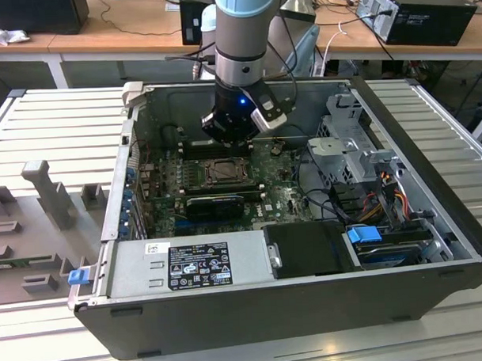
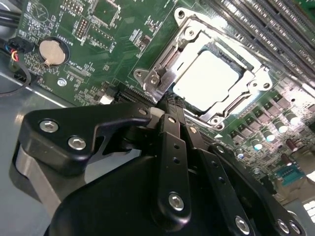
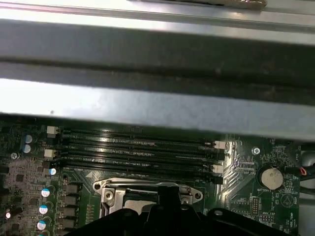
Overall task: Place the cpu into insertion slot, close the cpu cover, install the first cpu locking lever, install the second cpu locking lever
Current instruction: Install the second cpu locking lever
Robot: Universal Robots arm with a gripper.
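You're in a lab or workshop; an opened PC case (image 1: pixel 309 305) on a slatted bench (image 1: pixel 57 123); desks (image 1: pixel 125 26) with cables behind.

Glossy silver metal cpu cover (image 2: pixel 206 73), pale matt cpu (image 2: pixel 204 78), matt black fingers (image 2: pixel 170 110)

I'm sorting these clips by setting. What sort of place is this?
Probably an electronics lab or workshop. An open black desktop computer case lies on a grey slatted metal workbench, a robot arm's gripper reaches into it, and wooden desks with more black computer boxes stand behind.
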